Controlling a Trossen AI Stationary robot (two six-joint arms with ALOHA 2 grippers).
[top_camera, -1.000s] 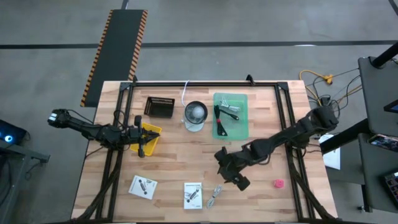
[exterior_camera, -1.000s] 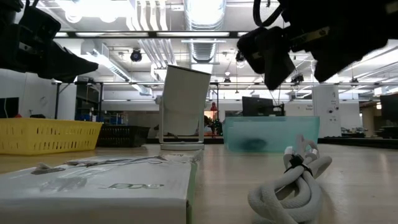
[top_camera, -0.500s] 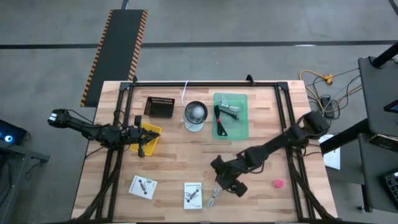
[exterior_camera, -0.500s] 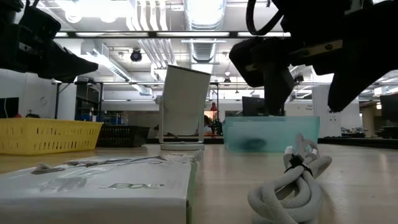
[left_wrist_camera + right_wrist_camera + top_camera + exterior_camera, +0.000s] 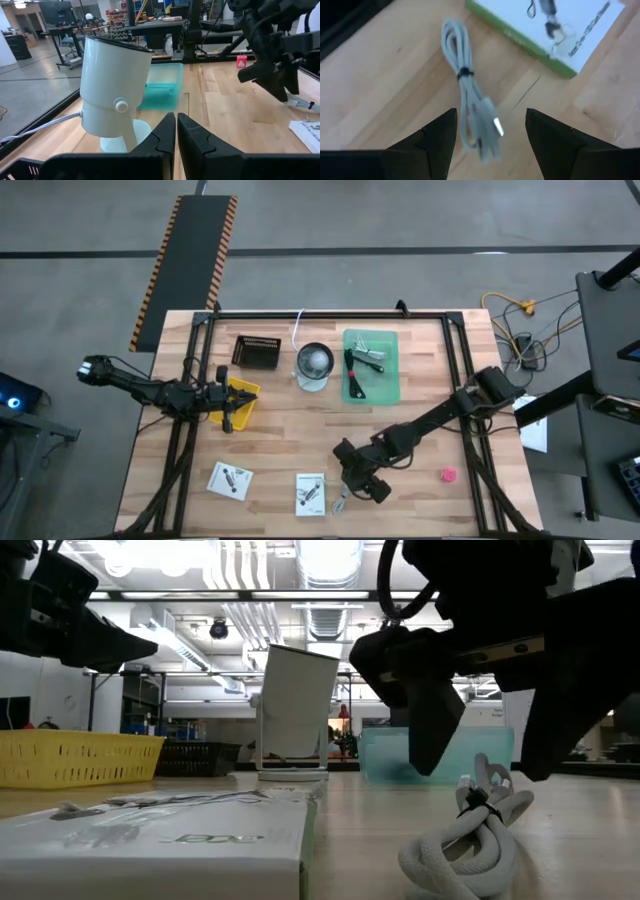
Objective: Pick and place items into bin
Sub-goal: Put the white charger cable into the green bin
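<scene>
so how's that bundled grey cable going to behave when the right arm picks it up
The grey cable is coiled in loops held by one dark tie, so it will probably lift as a single bundle. Its connector ends look loose beyond the tie and may dangle. It looks light and floppy, so the open right tool above it should probably close across the middle.

right gripper (image 5: 347, 488) over grey bundled cable (image 5: 341, 502), just beside white box (image 5: 310, 493) | pink lump (image 5: 448, 475) well apart on its far side | left gripper (image 5: 228, 421) by yellow bin (image 5: 240, 402)
</scene>
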